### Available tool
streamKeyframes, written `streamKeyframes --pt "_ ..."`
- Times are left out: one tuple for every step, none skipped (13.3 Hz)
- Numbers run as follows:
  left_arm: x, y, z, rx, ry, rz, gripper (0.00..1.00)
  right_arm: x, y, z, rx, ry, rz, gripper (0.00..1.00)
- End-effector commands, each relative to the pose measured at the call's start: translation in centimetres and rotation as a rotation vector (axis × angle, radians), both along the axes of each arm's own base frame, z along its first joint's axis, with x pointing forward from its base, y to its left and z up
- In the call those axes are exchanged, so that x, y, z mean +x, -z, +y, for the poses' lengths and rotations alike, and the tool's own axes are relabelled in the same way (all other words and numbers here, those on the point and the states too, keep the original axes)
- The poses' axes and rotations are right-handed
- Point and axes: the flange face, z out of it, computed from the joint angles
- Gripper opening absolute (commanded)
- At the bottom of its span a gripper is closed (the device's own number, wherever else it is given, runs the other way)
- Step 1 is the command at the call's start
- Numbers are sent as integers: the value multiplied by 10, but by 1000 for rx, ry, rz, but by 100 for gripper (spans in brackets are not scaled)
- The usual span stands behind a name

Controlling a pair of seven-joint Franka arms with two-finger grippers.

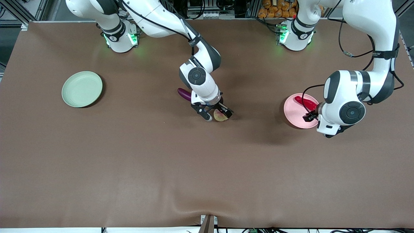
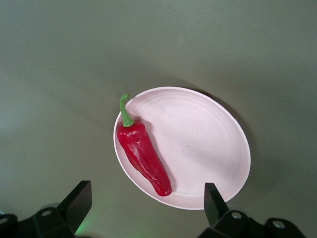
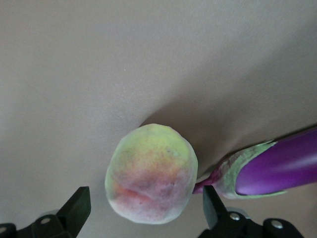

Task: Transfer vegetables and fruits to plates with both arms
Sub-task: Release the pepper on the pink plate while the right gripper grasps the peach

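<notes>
My right jaws (image 1: 216, 114) hang spread over the peach (image 1: 221, 116) beside the eggplant (image 1: 184, 94) mid-surface and should straddle it squarely, while my left jaws (image 1: 311, 115), spread, hover above the chili (image 2: 143, 152) on the pink plate (image 2: 208, 148).

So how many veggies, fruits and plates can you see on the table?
Vegetables: 2, the red chili pepper on the pink plate and the purple eggplant
Fruits: 1, the peach; no apple shows
Plates: 2, pink and the green plate
Total: 5
</notes>
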Motion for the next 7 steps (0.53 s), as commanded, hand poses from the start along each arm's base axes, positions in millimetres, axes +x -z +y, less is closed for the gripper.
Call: streamKeyframes --pt "12 -7 13 -29 130 63 100 5 -2 7 -19 -11 -37 87" --pt "13 -5 12 -29 136 70 100 5 -2 7 -35 -32 -54 76" --pt "14 -2 11 -26 142 74 100 8 -2 4 -39 -31 -58 66" --pt "16 -2 11 -27 146 71 100 11 6 0 -47 -26 -53 68" --pt "18 -2 10 -32 161 71 100 8 14 1 -58 -32 -49 71" --pt "23 -6 10 -39 179 64 100 8 17 0 -66 -33 -52 59" --pt "29 -10 13 -54 218 60 100 10 16 -2 -71 -31 -53 18"
